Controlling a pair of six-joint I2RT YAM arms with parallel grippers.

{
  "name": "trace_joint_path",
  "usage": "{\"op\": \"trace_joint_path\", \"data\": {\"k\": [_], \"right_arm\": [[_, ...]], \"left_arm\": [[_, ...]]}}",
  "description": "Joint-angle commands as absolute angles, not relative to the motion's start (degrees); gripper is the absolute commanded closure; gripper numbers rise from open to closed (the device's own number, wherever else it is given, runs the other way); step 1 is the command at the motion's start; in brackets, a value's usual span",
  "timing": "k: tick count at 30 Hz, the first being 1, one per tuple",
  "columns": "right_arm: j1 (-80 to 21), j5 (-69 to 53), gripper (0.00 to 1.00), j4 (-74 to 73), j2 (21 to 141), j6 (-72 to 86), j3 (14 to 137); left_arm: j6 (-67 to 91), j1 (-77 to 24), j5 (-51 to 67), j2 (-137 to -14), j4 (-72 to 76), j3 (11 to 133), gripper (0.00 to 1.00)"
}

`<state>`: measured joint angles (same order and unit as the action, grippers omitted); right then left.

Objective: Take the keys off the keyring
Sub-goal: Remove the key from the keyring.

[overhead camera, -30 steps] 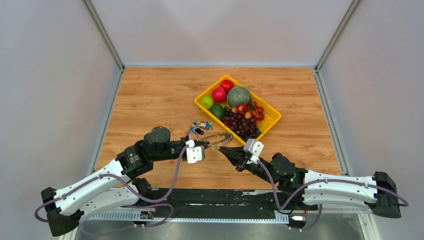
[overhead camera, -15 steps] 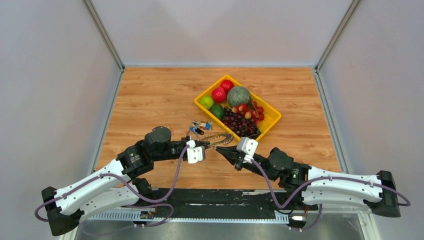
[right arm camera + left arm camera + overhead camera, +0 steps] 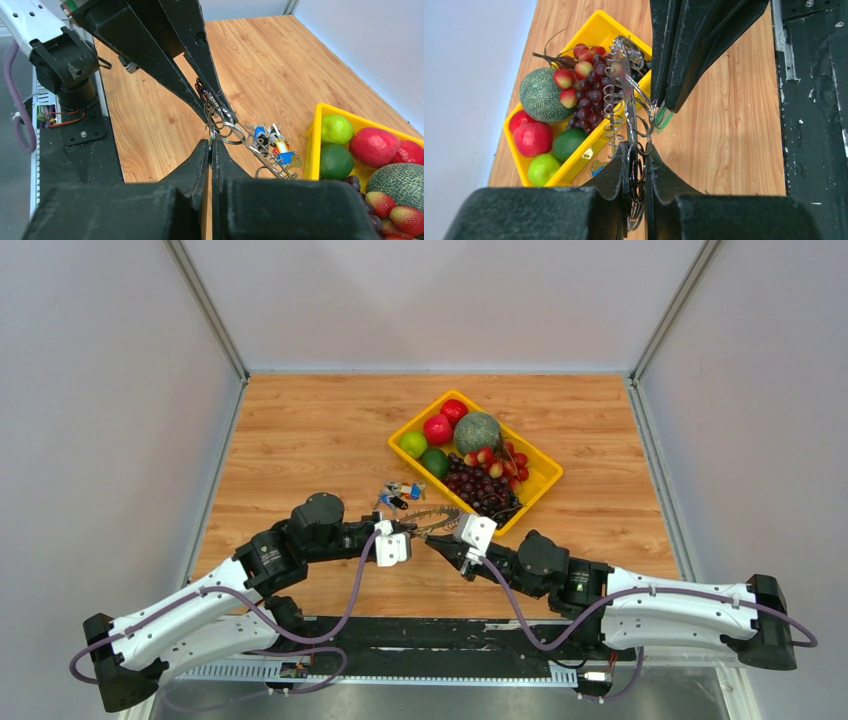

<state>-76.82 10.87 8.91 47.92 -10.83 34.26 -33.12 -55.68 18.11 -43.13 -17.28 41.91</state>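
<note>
The keyring (image 3: 440,516) hangs edge-on between my two grippers, well above the wooden table. Silver wire loops (image 3: 616,95) stick out along it in a row. My left gripper (image 3: 408,530) is shut on a stack of the keyring's wire loops (image 3: 637,170) at the near end. My right gripper (image 3: 432,540) is shut, its tips against the ring from the other side. A sliver of the small green tag (image 3: 663,119) shows beyond those tips (image 3: 210,142).
A small bunch of coloured keys (image 3: 402,492) lies on the table just beyond the grippers. A yellow tray (image 3: 421,418) behind it holds a melon (image 3: 477,432), grapes, limes and red fruit. Grey walls close in the table.
The right arm has reached further left, bringing its wrist and tips closer to the left gripper. The left arm and the keyring have barely moved.
</note>
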Motion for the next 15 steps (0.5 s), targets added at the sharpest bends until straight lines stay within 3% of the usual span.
{"op": "trace_joint_path", "data": {"k": [1, 3, 5, 15], "right_arm": [[-77.8, 8.9, 0.91, 8.7, 47.4, -10.8, 36.6], [-77.8, 10.0, 0.77, 8.2, 46.2, -10.3, 36.0], [-77.8, 11.1, 0.7, 7.8, 44.3, -9.8, 35.2], [-77.8, 13.2, 0.7, 6.7, 35.0, -6.2, 29.3]], "left_arm": [[-33.9, -55.8, 18.8, -42.8, -13.0, 42.2, 1.0], [-33.8, -55.9, 18.4, -42.7, -13.0, 42.2, 1.0], [-33.8, -55.9, 18.1, -42.5, -13.0, 42.3, 1.0], [-33.1, -55.8, 15.9, -42.8, -12.7, 42.3, 1.0]]}}
